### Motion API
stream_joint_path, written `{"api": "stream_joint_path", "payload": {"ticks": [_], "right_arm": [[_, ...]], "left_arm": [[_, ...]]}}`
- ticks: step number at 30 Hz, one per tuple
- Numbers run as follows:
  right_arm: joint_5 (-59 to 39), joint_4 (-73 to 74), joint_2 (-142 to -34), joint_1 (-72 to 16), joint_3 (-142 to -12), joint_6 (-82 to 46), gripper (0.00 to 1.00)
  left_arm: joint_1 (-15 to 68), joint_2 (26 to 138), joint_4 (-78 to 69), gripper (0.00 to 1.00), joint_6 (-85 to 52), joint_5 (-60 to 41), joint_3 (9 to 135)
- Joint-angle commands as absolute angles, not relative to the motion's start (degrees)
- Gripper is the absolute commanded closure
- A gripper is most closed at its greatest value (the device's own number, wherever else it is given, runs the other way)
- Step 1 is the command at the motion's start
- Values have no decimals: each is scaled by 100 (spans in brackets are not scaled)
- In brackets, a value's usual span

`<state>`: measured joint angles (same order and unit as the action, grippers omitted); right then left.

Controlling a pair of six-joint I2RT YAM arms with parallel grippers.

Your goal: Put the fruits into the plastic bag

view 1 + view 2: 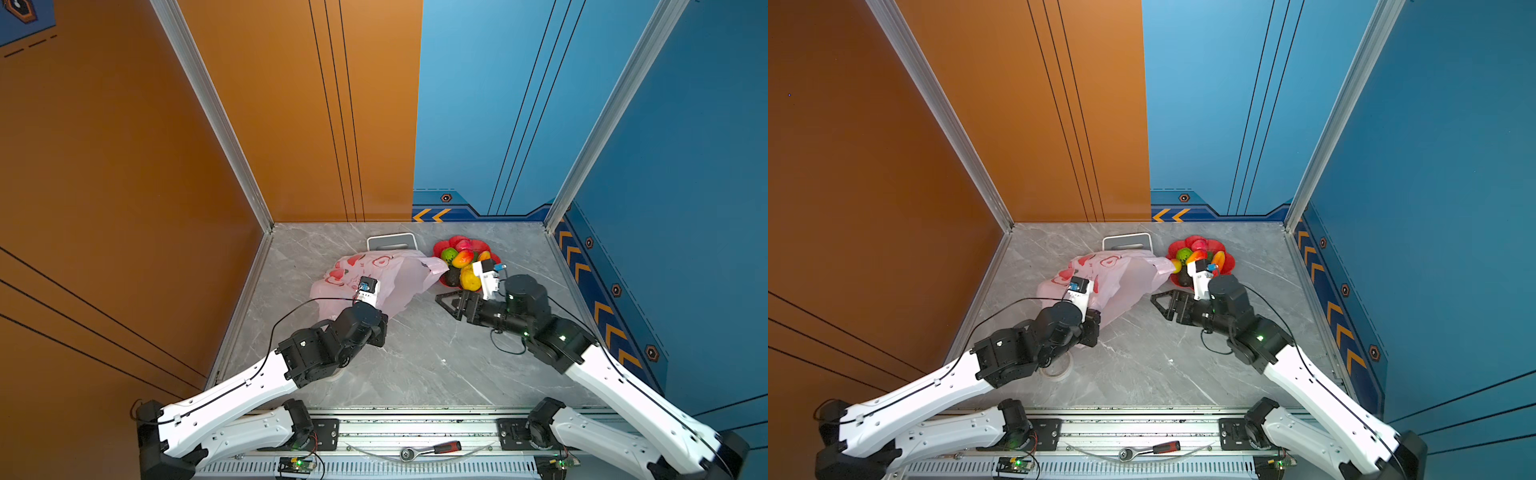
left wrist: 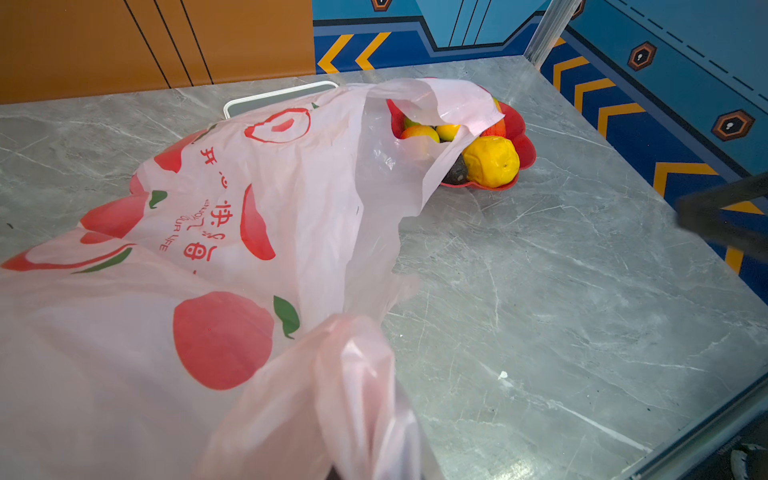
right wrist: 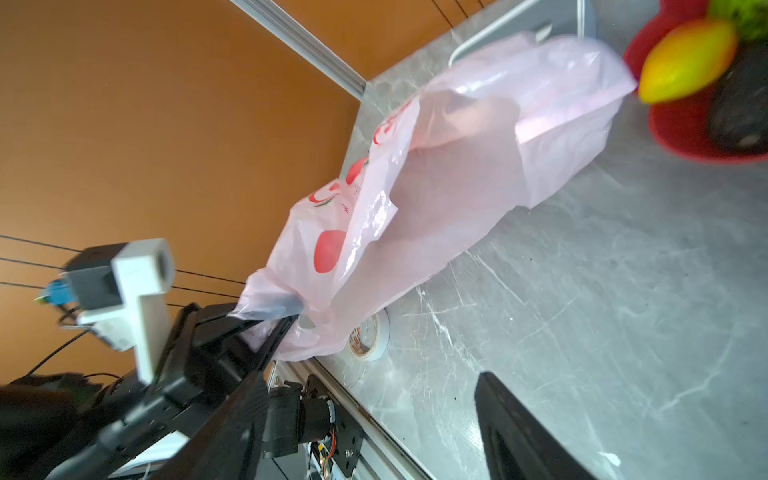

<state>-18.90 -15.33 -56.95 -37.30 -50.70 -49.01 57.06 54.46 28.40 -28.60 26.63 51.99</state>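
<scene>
The left gripper (image 3: 291,319) is clamped on the near handle of the bag (image 1: 395,282), which hangs slack from it down to the table (image 1: 415,365), stretching away toward the dish (image 1: 439,249). The right gripper (image 1: 448,304) gapes wide and empty, just right of the bag. Beyond it the fruits (image 1: 462,258) sit piled in the dish, the bag's far handle draped over its rim.

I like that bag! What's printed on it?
The plastic bag is pale pink with red apples, green leaves and red writing, clearest in the left wrist view.
</scene>
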Motion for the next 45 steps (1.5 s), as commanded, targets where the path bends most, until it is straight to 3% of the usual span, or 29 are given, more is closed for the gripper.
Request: {"api": "stream_joint_path", "payload": {"ticks": [1,7,18,22,27,29,36,40,45], "right_arm": [[-1722,-1116,-6350,-3726,-5012,-5206,25],[-1325,-1170,-7275,-3062,-5156,-4532,27],[-1111,-1180,-9056,-2936,-6585,-3270,29],[-1027,-1139,-9633,-3020,-7219,-2967,44],[-1202,-1026,-10304,-3206,-7951,-2892,79],[-1179,-1037,-10524,-3329,-8250,-2780,82],[-818,-1243,-10678,-3353,-8447,-2506,80],[-899,-1387,-10349,-3094,-8039,-2608,57],[-1197,-1650,-9438,-2773,-7396,-2950,43]], "left_arm": [[5823,5394,2578,100,-2918,2895,5070],[5911,5457,2441,100,-2994,2933,4929],[5946,5348,2452,100,-3057,2926,4747],[6197,5158,2485,100,-3209,3240,4592],[6819,4941,2575,100,-3444,4092,4464],[7114,4937,2566,100,-3569,4724,4422],[7471,5176,2196,100,-3866,5578,4256],[7475,5302,1824,100,-3790,5555,4172],[7474,5401,1818,100,-3674,5520,4281]]}}
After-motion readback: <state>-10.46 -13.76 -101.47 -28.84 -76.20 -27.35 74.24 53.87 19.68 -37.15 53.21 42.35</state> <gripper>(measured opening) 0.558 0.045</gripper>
